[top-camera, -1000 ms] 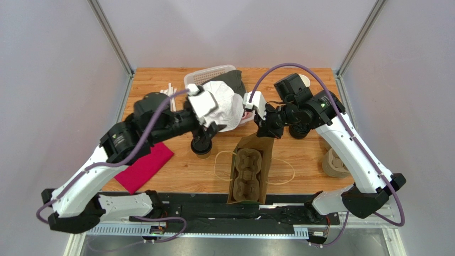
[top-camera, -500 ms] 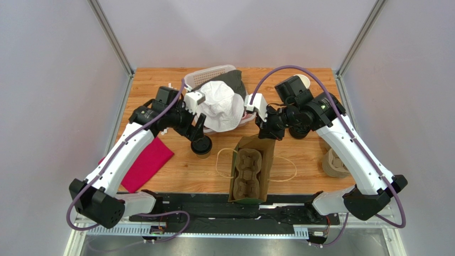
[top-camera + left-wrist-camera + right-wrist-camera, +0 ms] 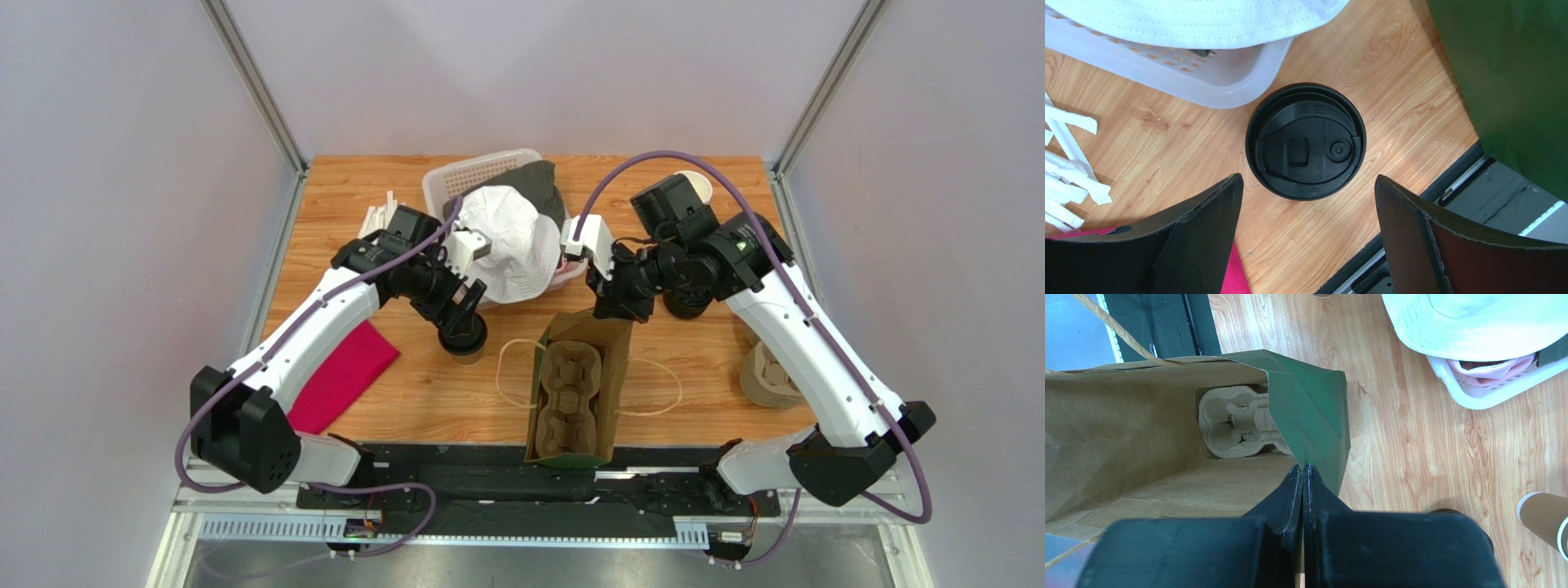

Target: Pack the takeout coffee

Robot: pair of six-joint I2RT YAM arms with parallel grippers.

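One tray (image 3: 1235,425) sits in the bag (image 3: 1137,416) the right tool (image 3: 1303,471) pinches; left tool (image 3: 1308,180) gapes over lidded cup (image 3: 1306,150).

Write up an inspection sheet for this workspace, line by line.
Surface: wooden table, bare wood between the items.
Job's things: takeout coffee upright with its black lid on, beside the basket; paper bag open, with a cup carrier at its bottom.
Clutter: white basket with a white hat on it; pink cloth; white wrapped straws; brown cups at the right edge.
Grippers: left gripper above the coffee, jaws open and clear of it; right gripper with jaws shut on the bag's rim.
Cables: a purple cable looped along each arm.
Surroundings: pale wall panels; metal corner posts; a black and metal rail at the front.
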